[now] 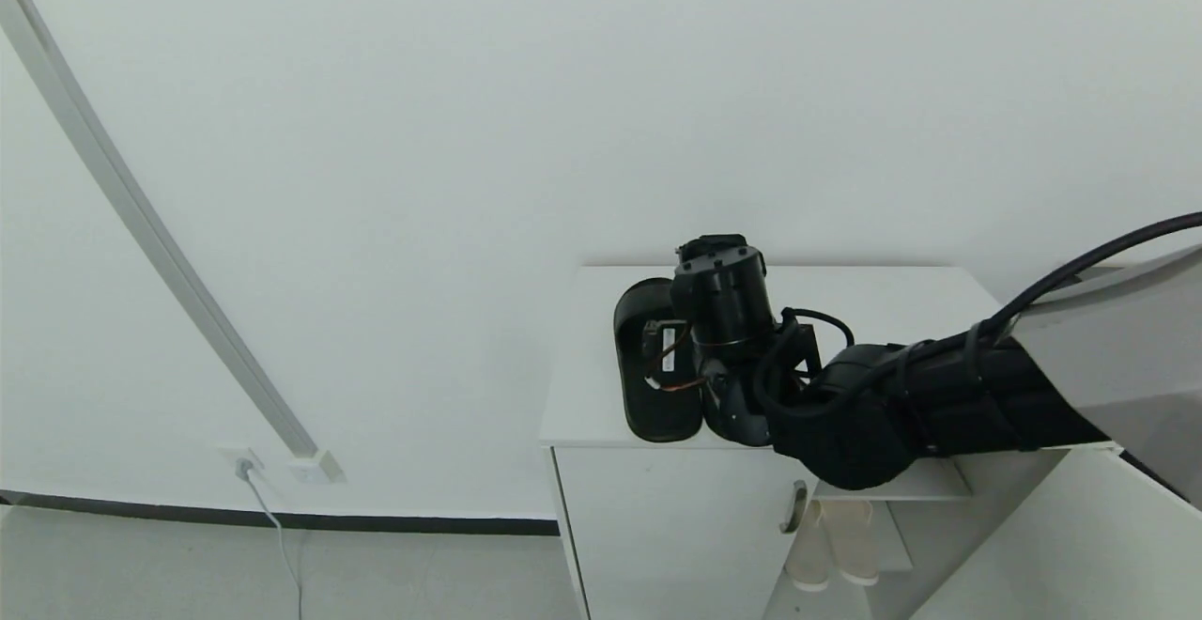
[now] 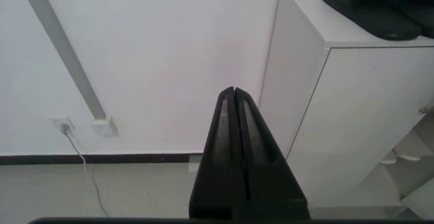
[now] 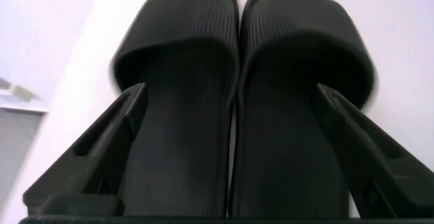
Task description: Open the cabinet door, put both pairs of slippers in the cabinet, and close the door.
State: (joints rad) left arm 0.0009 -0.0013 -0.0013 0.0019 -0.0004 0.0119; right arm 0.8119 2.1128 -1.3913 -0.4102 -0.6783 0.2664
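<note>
Head view, R jaws spread round black slippers (image 1: 648, 385) atop cabinet (image 1: 892, 319), L jaws closed, pale slippers (image 1: 831, 545) inside

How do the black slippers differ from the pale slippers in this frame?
The black slippers are dark; the pale slippers are off-white. The black slippers lie on top of the cabinet, the pale slippers inside it. The open right gripper straddles the black slippers; nothing touches the pale slippers. Each pair sits side by side.
</note>
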